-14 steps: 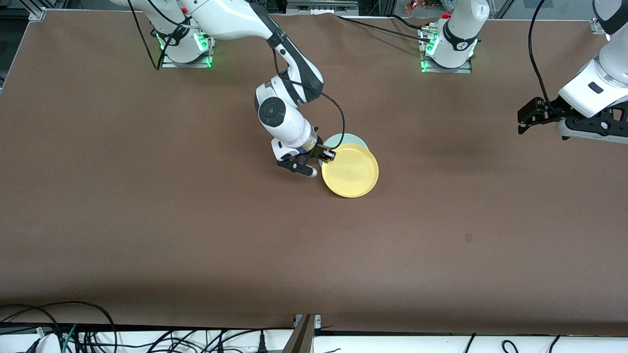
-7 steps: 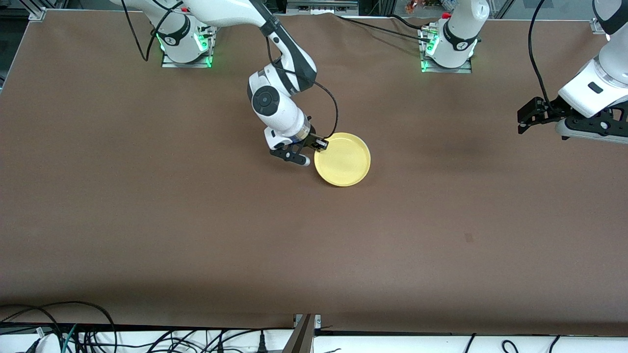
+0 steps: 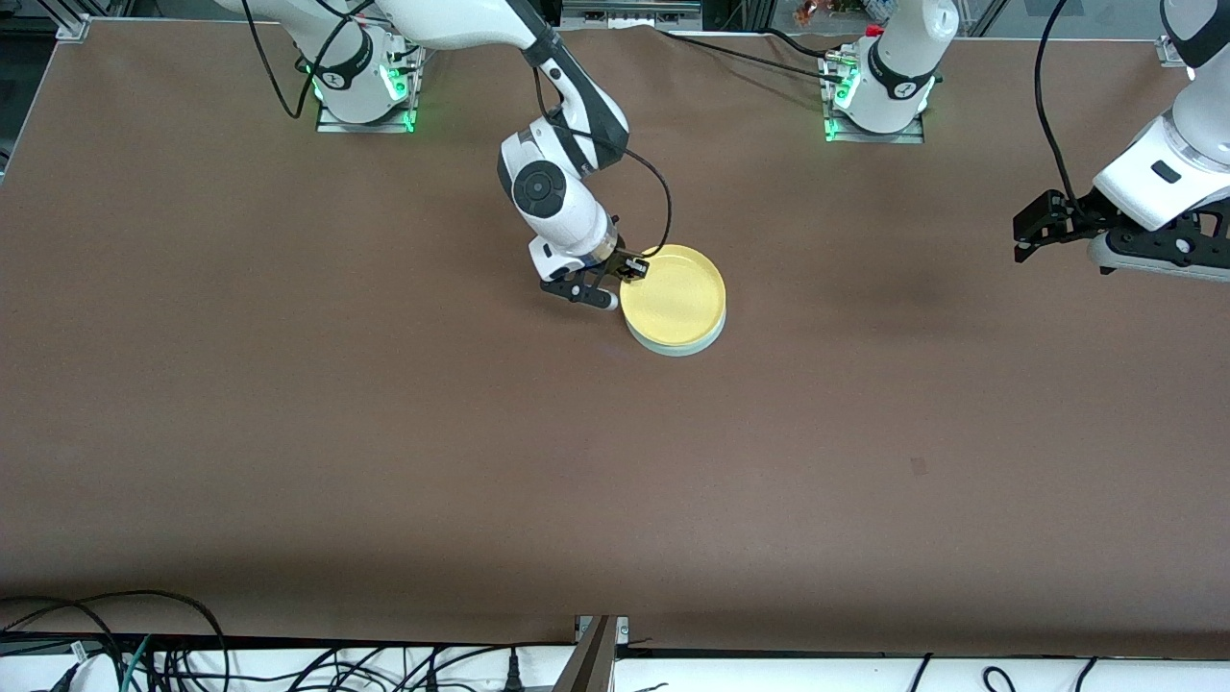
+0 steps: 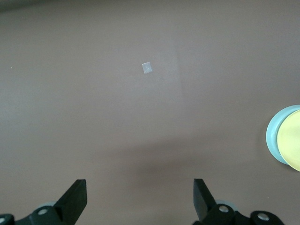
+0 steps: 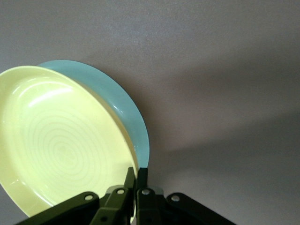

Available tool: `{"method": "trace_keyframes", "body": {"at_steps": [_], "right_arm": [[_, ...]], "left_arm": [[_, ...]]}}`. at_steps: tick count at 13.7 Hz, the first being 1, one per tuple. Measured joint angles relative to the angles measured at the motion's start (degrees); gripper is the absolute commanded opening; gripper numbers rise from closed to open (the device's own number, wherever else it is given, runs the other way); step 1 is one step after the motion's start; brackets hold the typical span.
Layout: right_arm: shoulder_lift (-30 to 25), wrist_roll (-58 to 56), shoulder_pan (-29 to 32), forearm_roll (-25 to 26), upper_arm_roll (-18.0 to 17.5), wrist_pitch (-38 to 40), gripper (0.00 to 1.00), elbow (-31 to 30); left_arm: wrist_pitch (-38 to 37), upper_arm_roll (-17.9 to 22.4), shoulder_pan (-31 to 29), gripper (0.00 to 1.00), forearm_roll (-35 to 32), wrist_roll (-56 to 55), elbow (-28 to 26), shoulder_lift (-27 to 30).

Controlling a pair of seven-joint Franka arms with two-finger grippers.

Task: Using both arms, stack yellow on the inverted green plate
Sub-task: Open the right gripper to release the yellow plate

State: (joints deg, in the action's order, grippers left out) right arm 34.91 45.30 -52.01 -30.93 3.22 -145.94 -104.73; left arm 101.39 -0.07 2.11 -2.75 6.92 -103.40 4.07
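- Your yellow point(image 3: 676, 295) plate is sitting over the green plate point(image 3: 684, 345) around the middle of the table, a bit closer to the edge where the arm bases stand than to the camera edge. You only get a thin sliver of green peeking out on the camera side, so the two line up pretty well.
- In the right wrist view the yellow point(image 5: 61, 145) looks slightly tilted over the green plate point(image 5: 123, 108), so I'd guess it's not fully settled yet.
- Your right gripper point(image 3: 629, 272) is pinched on the yellow plate's rim, on the side toward the right arm's end of the table; the wrist view shows the fingers point(image 5: 132, 180) nearly together with the rim between them.
- Your left gripper point(image 3: 1024, 236) is just waiting up in the air over the left arm's end of the table, fingers spread wide, holding nothing.
- So: stacking looks basically done. What's left, I reckon, is letting go of the rim and backing off without dragging the plate.
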Motion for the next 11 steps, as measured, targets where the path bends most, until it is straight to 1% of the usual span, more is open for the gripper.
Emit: {"method": "trace_keyframes", "body": {"at_steps": [5, 7, 8, 9, 11], "right_arm": [[0.1, 0.0, 0.0, 0.0, 0.0, -1.1, 0.00, 0.0], [0.4, 0.0, 0.0, 0.0, 0.0, -2.1, 0.00, 0.0], [0.6, 0.0, 0.0, 0.0, 0.0, -2.5, 0.56, 0.0], [0.8, 0.0, -0.1, 0.0, 0.0, -2.8, 1.00, 0.0], [0.9, 0.0, -0.1, 0.0, 0.1, -3.2, 1.00, 0.0]], "left_arm": [[-0.2, -0.8, 0.0, 1.00, -0.1, 0.0, 0.3, 0.0], [-0.2, -0.9, 0.0, 1.00, -1.8, 0.0, 0.3, 0.0], [-0.2, -1.0, 0.0, 1.00, -2.3, 0.0, 0.4, 0.0], [-0.2, -1.1, 0.1, 1.00, -2.4, 0.0, 0.4, 0.0], [-0.2, -1.2, 0.1, 1.00, -2.5, 0.0, 0.4, 0.0]]}}
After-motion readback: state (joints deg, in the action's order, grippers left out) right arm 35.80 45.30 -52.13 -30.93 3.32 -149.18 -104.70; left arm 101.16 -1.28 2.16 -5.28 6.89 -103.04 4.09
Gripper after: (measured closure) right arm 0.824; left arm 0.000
